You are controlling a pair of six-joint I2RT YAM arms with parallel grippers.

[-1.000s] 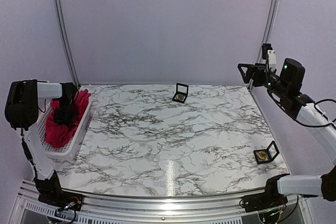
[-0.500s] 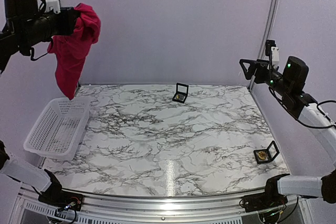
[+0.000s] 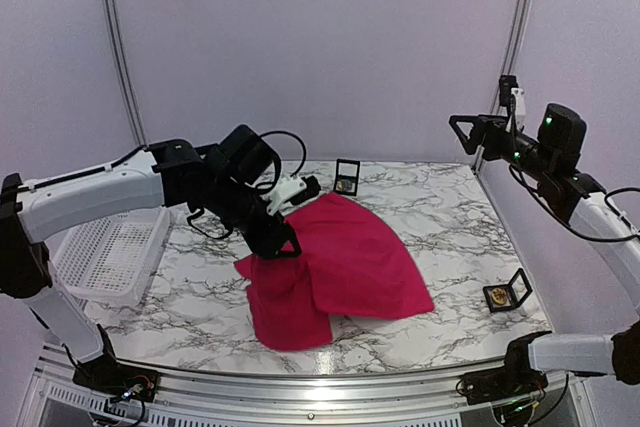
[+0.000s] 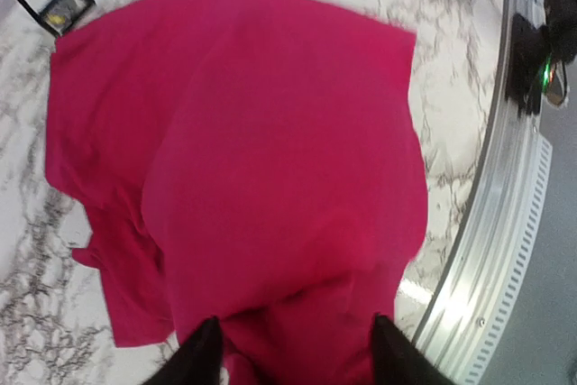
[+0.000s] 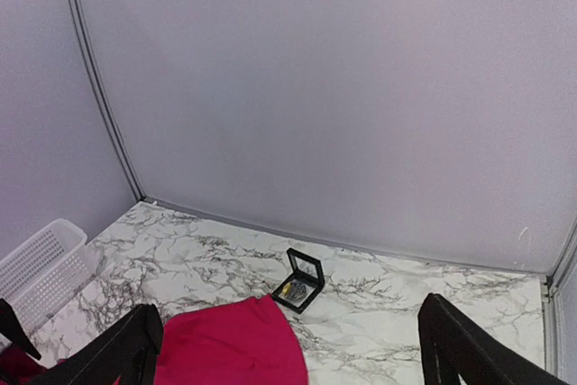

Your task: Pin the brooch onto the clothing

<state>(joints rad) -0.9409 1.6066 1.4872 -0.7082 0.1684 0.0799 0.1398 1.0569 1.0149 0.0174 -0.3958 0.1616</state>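
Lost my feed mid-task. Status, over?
Left hand open, low over shirt. Right hand open, raised, empty. Shirt rumpled on table, unpinned. Brooch boxes beside it; nothing blocking.

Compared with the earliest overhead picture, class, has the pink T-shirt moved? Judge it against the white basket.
Yes. The T-shirt has left the white basket and now lies rumpled on the marble table to the basket's right, toward the middle.

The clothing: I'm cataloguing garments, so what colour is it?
The clothing is plain magenta-pink, clearest in the left wrist view.
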